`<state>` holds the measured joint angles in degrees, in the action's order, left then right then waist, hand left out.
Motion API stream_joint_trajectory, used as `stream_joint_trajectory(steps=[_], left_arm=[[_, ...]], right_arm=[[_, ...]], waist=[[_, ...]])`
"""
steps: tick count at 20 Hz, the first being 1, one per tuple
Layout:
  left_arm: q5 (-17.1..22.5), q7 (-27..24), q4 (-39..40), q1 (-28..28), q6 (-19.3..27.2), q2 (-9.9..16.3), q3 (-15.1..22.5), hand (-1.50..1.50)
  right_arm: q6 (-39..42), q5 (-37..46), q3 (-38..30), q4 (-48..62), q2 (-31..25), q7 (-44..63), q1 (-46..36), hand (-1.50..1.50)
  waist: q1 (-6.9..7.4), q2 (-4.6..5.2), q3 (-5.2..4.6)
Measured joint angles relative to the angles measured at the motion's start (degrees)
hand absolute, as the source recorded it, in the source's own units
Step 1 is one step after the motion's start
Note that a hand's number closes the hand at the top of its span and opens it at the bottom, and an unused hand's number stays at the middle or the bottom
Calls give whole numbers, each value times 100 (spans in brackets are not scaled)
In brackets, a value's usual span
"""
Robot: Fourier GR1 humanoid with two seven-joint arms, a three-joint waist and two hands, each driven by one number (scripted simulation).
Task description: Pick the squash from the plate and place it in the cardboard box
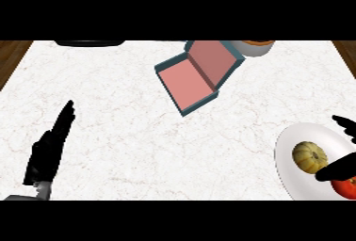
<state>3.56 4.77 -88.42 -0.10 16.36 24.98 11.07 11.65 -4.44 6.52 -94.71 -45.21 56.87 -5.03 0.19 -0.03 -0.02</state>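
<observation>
At lower right, the right robot hand (pixel 341 170) spreads open over the plate (pixel 292 175), reaching for the squash (pixel 309 156); next, close on it, then carry it to the cardboard box (pixel 186 81). Left robot hand (pixel 49 148) rests open.

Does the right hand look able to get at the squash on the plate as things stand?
Probably yes: the right hand is spread over the plate, fingers to the right of the squash, nothing between them. A red item sits close by.

Veined marble counter (pixel 139 132) – glossy white plate (pixel 287 162) – ribbed squash (pixel 309 156).
</observation>
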Motion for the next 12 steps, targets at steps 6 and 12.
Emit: stream_joint_trajectory(steps=[6, 12], left_arm=[[-166, -44, 87, -6, -205, -178, -225, 0], [-395, 37, -15, 43, -342, -390, -342, 0]], right_arm=[[47, 454, 1, -104, 417, -14, 188, -150], [198, 789, -157, 48, 729, -113, 162, -150]], waist=[[-16, 0, 2], [-10, 0, 1]])
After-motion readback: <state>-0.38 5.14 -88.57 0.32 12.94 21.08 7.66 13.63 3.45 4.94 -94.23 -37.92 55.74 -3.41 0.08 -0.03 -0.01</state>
